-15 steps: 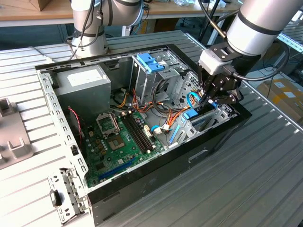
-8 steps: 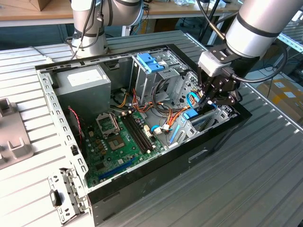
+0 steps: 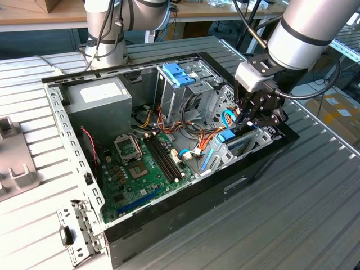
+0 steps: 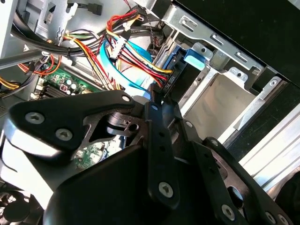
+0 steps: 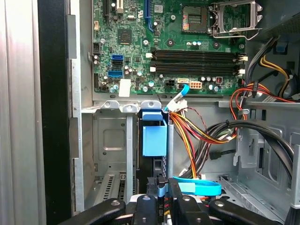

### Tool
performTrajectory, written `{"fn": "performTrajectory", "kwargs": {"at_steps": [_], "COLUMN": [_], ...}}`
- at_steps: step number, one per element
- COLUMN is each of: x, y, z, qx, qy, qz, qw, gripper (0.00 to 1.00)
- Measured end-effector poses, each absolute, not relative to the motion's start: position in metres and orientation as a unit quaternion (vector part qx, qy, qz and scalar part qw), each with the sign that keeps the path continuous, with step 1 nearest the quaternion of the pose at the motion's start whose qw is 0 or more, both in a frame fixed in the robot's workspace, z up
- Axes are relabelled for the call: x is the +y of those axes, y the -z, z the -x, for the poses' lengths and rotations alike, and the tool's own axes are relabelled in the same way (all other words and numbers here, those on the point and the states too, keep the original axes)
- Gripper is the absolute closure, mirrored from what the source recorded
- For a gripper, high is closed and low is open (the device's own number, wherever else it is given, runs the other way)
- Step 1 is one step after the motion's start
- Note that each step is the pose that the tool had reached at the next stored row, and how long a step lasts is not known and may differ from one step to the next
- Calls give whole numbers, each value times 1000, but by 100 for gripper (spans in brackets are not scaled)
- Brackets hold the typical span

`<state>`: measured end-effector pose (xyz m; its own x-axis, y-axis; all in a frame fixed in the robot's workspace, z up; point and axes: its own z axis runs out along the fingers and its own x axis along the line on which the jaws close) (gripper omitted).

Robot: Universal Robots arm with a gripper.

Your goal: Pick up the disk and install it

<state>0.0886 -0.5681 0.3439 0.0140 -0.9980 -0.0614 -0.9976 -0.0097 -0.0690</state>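
The black robot hand (image 3: pixel 254 115) is lowered into the open computer case (image 3: pixel 185 197), fingers narrowed on the upright, blue-railed dark metal disk (image 5: pixel 154 140). The disk is seated edgewise in the silver drive bay (image 5: pixel 110 145), its blue end tab (image 4: pixel 194 56) seen in the second wrist view.

Computer case (image 3: pixel 185 197): matt black outer panels, bare grey sheet-metal inside. Motherboard (image 3: pixel 140 169): glossy green board. Disk (image 5: pixel 154 136): smooth bright blue plastic tab and rails. Gripper (image 3: pixel 260 115): matt black metal links. Table (image 3: pixel 292 214): ribbed, brushed grey metal. Power-supply box (image 3: pixel 98 98): dull grey metal.
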Motion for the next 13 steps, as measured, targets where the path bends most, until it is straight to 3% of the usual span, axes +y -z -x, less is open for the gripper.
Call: {"fn": "performTrajectory", "kwargs": {"at_steps": [7, 8, 10, 13], "x": [-565, -565, -565, -566], "y": [-355, -355, -354, -352], "z": [-89, -89, -89, -89], "qx": [702, 702, 702, 702], "qy": [2, 1, -1, -4], "qz": [711, 710, 710, 710], "qw": [47, 48, 49, 48], "gripper": [76, 84, 89, 89]}}
